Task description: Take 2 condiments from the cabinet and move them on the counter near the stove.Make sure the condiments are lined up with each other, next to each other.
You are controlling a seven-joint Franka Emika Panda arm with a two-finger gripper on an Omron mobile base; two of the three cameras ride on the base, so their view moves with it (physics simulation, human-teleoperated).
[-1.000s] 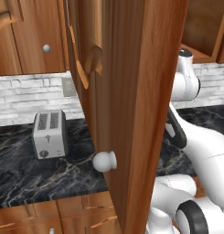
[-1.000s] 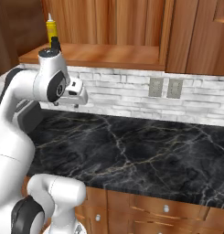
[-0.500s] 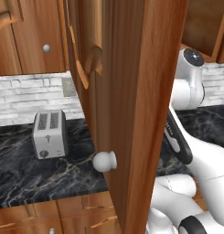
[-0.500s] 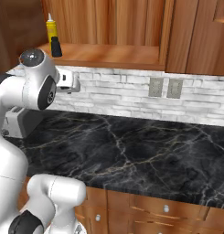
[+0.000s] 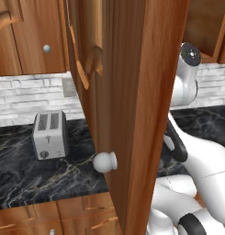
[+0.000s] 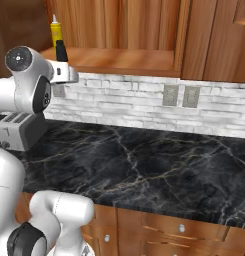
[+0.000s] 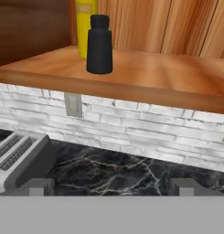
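A black bottle (image 7: 99,44) and, just behind it at its 11 o'clock, a yellow squeeze bottle (image 7: 85,25) are standing upright on the cabinet (image 7: 131,68) shelf. The gripper (image 7: 109,186), below shelf level at their 6 o'clock, is facing them with jaws spread wide, gripping nothing. A toaster (image 7: 17,162) is sitting on the counter (image 6: 144,165) at 8 o'clock.

You're facing a whitewashed brick backsplash wall (image 6: 144,102) with grey rectangular outlet plates (image 6: 181,96) at one o'clock, a boxy silver two-slot toaster (image 5: 50,135) at nine o'clock, and reddish-brown wooden drawer fronts (image 6: 179,230) at five o'clock.
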